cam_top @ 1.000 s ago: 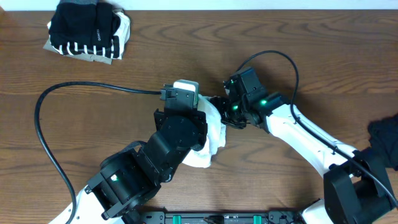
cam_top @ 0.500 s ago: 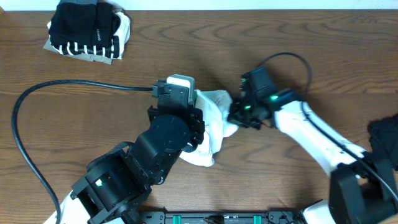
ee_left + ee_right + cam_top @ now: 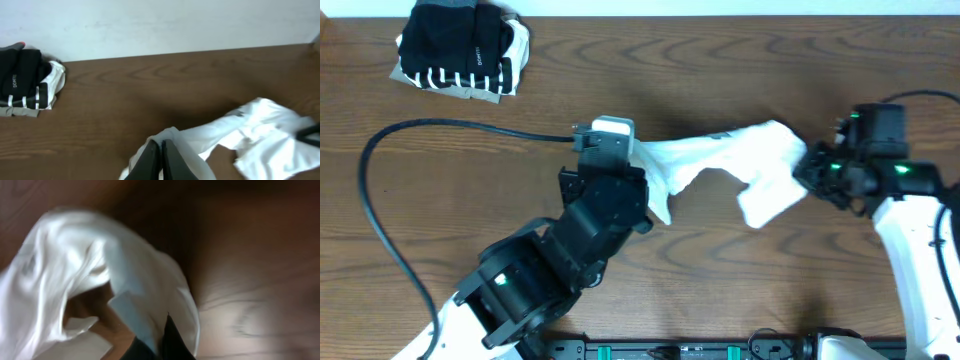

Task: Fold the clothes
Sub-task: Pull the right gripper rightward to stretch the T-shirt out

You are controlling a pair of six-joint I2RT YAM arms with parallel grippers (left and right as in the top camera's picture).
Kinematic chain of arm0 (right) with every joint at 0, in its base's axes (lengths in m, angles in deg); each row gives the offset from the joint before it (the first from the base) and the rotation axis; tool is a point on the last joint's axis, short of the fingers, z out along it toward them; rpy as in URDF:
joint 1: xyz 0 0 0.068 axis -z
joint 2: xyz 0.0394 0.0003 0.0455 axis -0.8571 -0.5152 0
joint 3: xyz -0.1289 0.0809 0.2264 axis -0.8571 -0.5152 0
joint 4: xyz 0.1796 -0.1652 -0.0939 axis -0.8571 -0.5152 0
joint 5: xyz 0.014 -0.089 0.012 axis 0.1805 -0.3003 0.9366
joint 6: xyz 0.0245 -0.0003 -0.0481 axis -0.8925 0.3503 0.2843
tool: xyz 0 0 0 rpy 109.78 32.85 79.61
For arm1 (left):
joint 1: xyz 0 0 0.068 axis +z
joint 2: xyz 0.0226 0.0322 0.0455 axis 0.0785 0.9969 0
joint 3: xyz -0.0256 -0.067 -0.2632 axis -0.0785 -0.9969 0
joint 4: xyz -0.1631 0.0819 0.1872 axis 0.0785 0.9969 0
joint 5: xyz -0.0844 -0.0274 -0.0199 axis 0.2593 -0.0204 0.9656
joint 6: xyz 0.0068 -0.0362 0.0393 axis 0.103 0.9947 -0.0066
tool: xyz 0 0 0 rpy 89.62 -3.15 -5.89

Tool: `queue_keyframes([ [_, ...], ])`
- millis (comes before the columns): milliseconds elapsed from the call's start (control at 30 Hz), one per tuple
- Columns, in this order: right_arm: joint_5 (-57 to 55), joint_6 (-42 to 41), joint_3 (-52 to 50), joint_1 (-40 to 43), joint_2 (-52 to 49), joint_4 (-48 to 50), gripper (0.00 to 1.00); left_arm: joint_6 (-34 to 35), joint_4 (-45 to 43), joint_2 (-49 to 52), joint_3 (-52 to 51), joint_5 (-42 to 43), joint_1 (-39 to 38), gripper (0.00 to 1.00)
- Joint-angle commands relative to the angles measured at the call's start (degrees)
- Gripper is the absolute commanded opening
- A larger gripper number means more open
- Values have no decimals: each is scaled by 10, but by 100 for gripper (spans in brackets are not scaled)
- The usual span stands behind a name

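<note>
Left tool (image 3: 160,151) and right tool (image 3: 163,336) are clamped on the crumpled white fabric T-shirt (image 3: 745,152) stretched between them; its dark lettering (image 3: 720,135) cannot be read.

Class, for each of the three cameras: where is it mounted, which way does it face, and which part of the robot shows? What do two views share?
Overhead: above the table, facing straight down; shows left arm, right arm, and the white T-shirt pulled between them.
Left wrist: low on the left arm, facing across the table to the wall; its shut left tool grips the shirt.
Right wrist: close above the shirt, blurred; its shut right tool grips cloth.
Shared: overhead and left wrist both show the folded pile.
</note>
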Motion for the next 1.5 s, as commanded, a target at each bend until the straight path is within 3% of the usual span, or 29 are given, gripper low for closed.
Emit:
queue_keyframes([
  [0,-20,28,5,47,7,-12,1,-5,0,8,16,-22,0,6],
  [300,-51,28,5,129,7,-19,1,0,50,12,16,-97,0,6],
  [733,-115,21,5,134,7,-11,2,49,65,23,16,-96,2,6],
  [867,-115,21,5,134,7,13,8,54,65,32,16,-97,10,6],
  [1033,-115,21,5,134,6,35,17,63,65,77,16,-96,48,6],
  [1367,-113,21,5,134,-44,53,15,70,42,210,16,-84,105,7],
  [1400,-113,22,5,134,-49,51,15,70,42,219,16,-75,108,8],
  [1467,-113,26,5,134,-54,47,23,70,47,233,16,-41,111,26],
])
